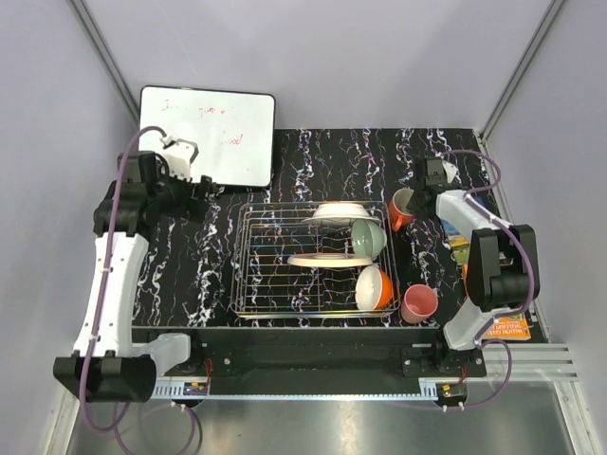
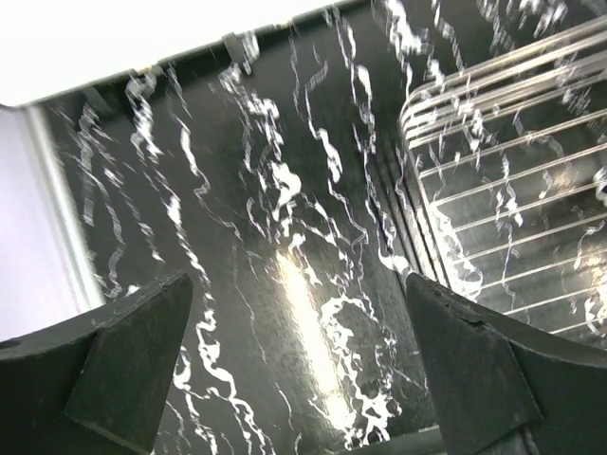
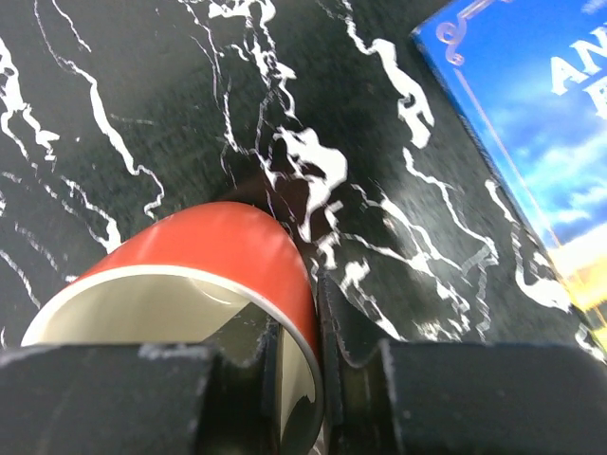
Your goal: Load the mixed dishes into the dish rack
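Observation:
My right gripper [image 3: 308, 351] is shut on the wall of the orange mug [image 3: 209, 251], one finger inside the rim and one outside. From above, the mug [image 1: 401, 209] stands on the table just right of the dish rack [image 1: 245, 256], with the right gripper [image 1: 417, 192] over it. In the rack are a white plate [image 1: 337, 212], a pale green bowl [image 1: 370, 239], a pink-cream plate [image 1: 318, 260] and an orange bowl [image 1: 376, 287]. A pink cup [image 1: 418, 303] lies on the table beside the rack's near right corner. My left gripper [image 1: 193, 169] hangs open and empty left of the rack [image 2: 512, 190].
A whiteboard [image 1: 209, 133] lies at the back left, close to the left gripper. Colourful books [image 1: 507, 327] lie along the right edge beside the right arm; a blue one [image 3: 541, 114] is just right of the mug. Grey walls enclose the table.

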You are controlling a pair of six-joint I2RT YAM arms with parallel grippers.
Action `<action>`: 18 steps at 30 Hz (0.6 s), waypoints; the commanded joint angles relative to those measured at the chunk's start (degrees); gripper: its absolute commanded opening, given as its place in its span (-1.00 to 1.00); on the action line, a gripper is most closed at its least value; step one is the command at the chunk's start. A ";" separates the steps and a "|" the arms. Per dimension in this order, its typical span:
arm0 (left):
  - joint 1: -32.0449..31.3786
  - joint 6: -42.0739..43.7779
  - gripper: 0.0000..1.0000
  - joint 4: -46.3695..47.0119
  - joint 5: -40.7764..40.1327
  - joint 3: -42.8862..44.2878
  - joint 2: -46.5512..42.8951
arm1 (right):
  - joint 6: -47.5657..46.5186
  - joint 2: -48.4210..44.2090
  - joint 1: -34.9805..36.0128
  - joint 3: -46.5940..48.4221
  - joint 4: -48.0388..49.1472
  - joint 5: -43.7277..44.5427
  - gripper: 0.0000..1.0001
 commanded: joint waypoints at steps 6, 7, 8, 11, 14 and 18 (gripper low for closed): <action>-4.97 -0.67 0.98 2.85 2.17 15.33 -5.43 | 2.02 -20.97 -1.82 4.39 3.58 0.81 -1.00; -4.97 -2.59 0.98 2.41 2.53 15.78 -5.08 | 2.72 -22.65 -1.82 4.75 4.28 0.46 -1.00; -4.97 -3.22 0.98 1.45 3.75 15.87 -4.38 | 3.34 -25.89 -1.82 4.92 5.07 -1.20 -1.00; -4.97 -6.64 0.98 -1.80 11.38 17.36 -2.36 | 7.11 -30.66 -1.82 3.96 9.90 -5.76 -1.00; -4.80 -12.09 0.98 -3.92 24.55 20.17 0.27 | 14.75 -35.76 -1.82 0.19 18.24 -17.61 -1.00; -4.62 -22.09 0.98 -1.47 45.96 21.58 4.15 | 28.37 -42.08 -1.82 -14.01 42.29 -34.48 -1.00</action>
